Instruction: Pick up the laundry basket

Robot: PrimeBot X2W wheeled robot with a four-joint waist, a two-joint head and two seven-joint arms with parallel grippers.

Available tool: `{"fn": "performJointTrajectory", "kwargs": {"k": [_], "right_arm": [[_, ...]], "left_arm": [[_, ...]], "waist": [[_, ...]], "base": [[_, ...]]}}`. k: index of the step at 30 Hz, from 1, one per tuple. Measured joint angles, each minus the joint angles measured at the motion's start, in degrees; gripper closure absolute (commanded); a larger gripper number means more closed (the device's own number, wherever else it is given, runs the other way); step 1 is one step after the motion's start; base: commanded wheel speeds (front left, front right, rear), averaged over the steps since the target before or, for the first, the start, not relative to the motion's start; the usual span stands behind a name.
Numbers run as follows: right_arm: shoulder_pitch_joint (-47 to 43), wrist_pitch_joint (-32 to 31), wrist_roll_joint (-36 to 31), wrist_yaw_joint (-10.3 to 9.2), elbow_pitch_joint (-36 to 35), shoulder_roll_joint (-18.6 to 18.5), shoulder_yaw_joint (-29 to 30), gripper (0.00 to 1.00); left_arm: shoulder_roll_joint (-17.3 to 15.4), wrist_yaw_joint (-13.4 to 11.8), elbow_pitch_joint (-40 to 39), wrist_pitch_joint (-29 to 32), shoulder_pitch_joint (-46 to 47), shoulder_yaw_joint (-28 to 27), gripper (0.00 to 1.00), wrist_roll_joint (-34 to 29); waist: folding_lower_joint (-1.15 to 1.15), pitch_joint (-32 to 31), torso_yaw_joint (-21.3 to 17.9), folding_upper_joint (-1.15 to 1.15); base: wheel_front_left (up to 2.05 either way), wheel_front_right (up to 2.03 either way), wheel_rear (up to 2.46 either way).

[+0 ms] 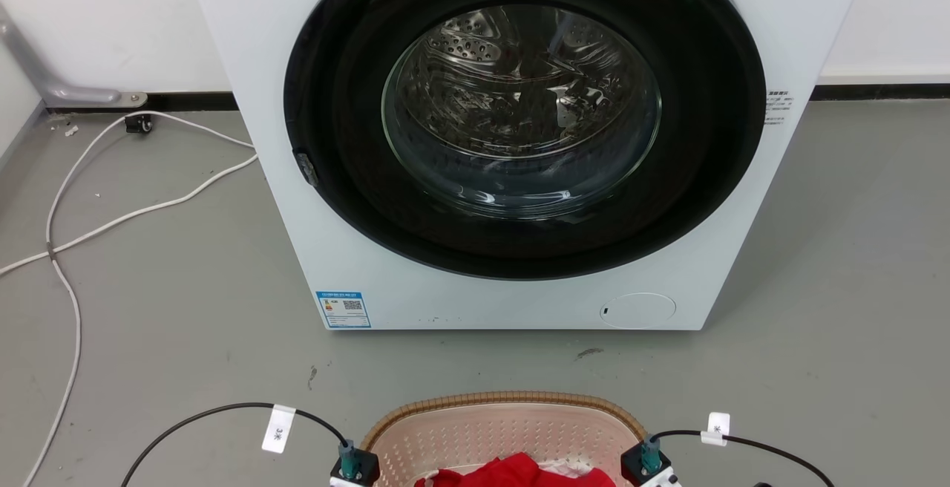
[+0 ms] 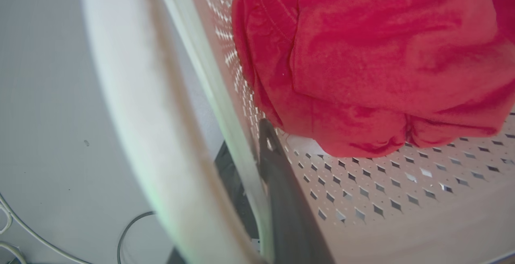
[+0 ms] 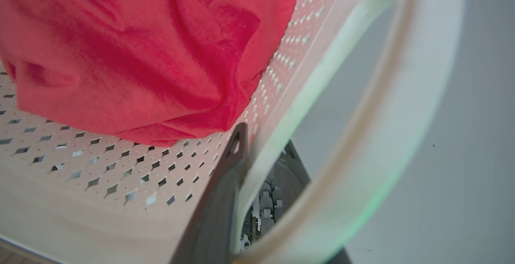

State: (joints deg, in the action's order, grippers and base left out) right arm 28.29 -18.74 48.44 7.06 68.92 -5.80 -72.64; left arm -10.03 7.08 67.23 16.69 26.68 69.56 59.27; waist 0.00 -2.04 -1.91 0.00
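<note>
Left wrist view: the left gripper [image 2: 245, 145] pinches a side wall of the laundry basket [image 1: 505, 427] by its white handle [image 2: 132, 115] — the right gripper [image 3: 263, 145] pinches the opposite wall. It lies before the washing machine [image 1: 386, 294] and seems light and stiff — lift both sides evenly.

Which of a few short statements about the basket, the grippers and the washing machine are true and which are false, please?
1. A red garment lies in the laundry basket. True.
2. The laundry basket sits in front of the washing machine. True.
3. The left gripper has both fingers inside the basket. False: one finger is inside the basket's wall, the other outside it.
4. The right gripper hangs apart from the basket. False: it straddles the basket's wall beside the white handle.
5. The cable left of the washing machine is red. False: that cable is white.
</note>
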Motion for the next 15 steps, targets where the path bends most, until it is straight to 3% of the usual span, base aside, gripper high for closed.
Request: {"fn": "performJointTrajectory", "kwargs": {"k": [15], "right_arm": [[0.1,0.1,0.1,0.00,0.0,0.1,-0.2,1.00]], "left_arm": [[0.0,0.0,0.4,-0.5,0.3,1.7,1.00,1.5]], "waist": [[0.00,-0.1,-0.2,0.00]], "base": [[0.00,0.00,0.00]]}}
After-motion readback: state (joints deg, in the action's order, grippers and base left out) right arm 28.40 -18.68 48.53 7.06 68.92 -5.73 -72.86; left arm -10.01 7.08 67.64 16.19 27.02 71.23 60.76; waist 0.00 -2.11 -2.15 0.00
